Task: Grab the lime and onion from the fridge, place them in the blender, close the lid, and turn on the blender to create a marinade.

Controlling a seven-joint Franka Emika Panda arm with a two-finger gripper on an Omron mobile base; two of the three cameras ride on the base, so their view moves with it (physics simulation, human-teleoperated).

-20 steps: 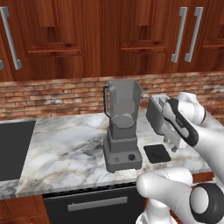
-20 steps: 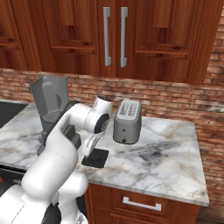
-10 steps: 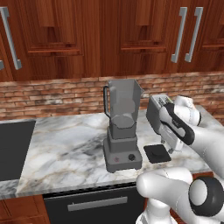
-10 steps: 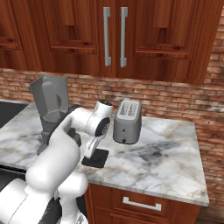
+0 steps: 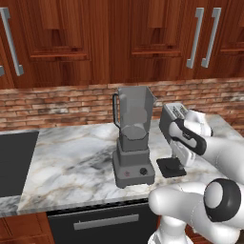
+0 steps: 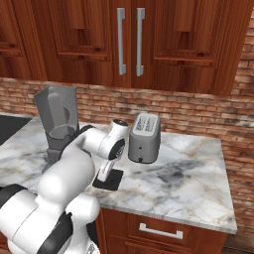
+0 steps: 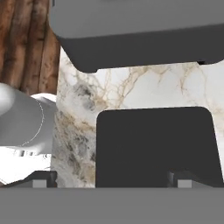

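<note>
Lid step, I reckon: gripper [image 7: 111, 181], jaws spread wide & empty, hangs right over the black lid [image 7: 153, 146] flat on the counter [image 5: 71, 152] at frame ctr-right, just beside the open-topped blender [image 5: 133, 138]; next: drop straight down, pinch lid, lift onto jar.

open-topped grey blender [image 5: 133, 143] upright on marble, flat black lid [image 5: 171, 167] lying just beside its base

Wooden cupboards [image 5: 95, 38] above brick wall [image 5: 57, 102], marble counter [image 5: 71, 162].
</note>
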